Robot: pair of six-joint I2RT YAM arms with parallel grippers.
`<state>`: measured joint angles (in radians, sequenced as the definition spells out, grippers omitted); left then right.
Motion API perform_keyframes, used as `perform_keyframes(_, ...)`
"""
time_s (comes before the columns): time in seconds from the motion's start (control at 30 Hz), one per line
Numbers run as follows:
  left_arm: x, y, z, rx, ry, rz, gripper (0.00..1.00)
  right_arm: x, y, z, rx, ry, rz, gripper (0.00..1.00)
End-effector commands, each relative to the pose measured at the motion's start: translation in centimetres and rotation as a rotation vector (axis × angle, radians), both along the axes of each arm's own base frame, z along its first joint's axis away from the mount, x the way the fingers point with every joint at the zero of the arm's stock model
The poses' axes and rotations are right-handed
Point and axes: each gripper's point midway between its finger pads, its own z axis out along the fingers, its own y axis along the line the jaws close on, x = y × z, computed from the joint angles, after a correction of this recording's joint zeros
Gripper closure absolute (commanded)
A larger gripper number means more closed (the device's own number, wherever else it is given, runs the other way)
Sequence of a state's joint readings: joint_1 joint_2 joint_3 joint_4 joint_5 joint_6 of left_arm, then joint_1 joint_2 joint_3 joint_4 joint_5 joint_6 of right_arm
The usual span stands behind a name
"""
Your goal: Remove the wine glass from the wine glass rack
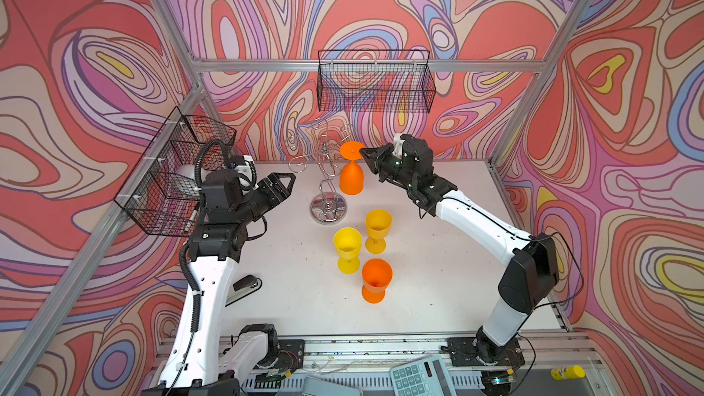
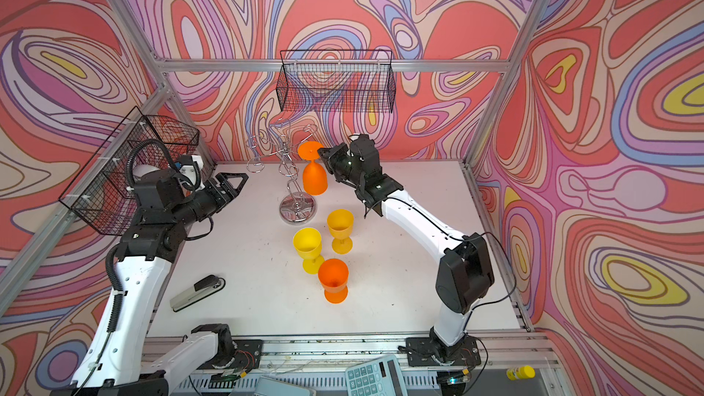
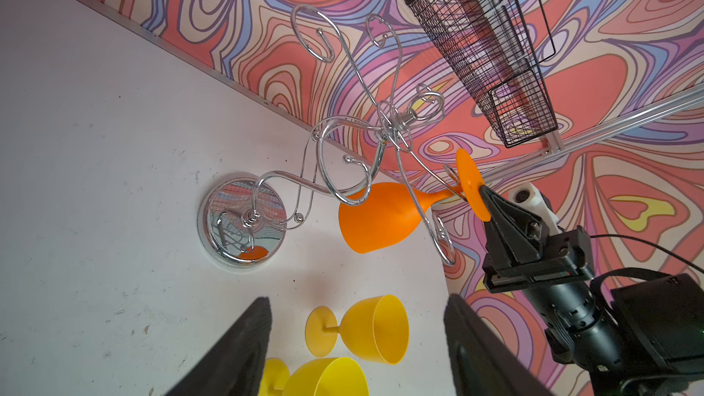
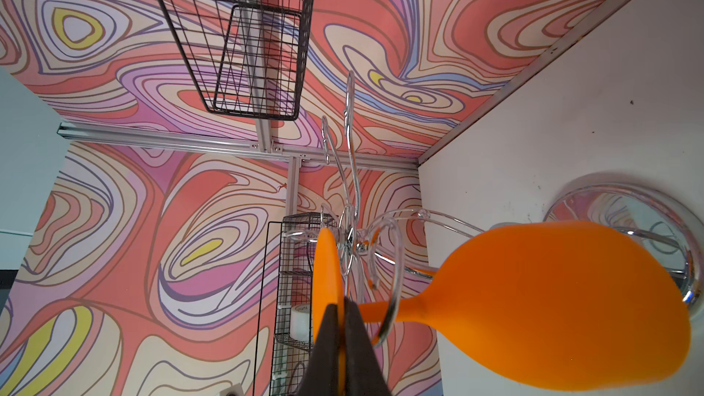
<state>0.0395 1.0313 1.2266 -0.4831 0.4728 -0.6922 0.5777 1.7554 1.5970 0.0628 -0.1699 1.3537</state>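
An orange wine glass hangs bowl down from a hook arm of the chrome wine glass rack at the back of the table. Its stem still sits in the wire hook. My right gripper is shut on the rim of the glass's round foot. My left gripper hovers open to the left of the rack, holding nothing.
Two yellow glasses and an orange one stand upright on the white table in front of the rack. Black mesh baskets hang on the back wall and left wall. A stapler lies front left.
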Motion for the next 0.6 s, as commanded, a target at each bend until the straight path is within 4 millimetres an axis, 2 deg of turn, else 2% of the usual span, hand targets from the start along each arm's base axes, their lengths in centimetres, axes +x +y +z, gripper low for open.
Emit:
perform_keyframes(0.0, -0.5, -0.1, 0.4, -0.003, -0.01, -0.007, 0.28, 1.0, 0.6, 0.2, -0.013, -0.02, -0.012, 1.0)
perform_keyframes(0.23, -0.6, -0.1, 0.5, -0.003, -0.012, -0.01, 0.28, 2.0, 0.8, 0.1, -0.024, -0.02, -0.03, 1.0)
perform_keyframes(0.57, -0.9, -0.1, 0.7, 0.003, -0.014, -0.014, 0.28, 3.1, -0.7, 0.9, -0.022, -0.042, -0.09, 1.0)
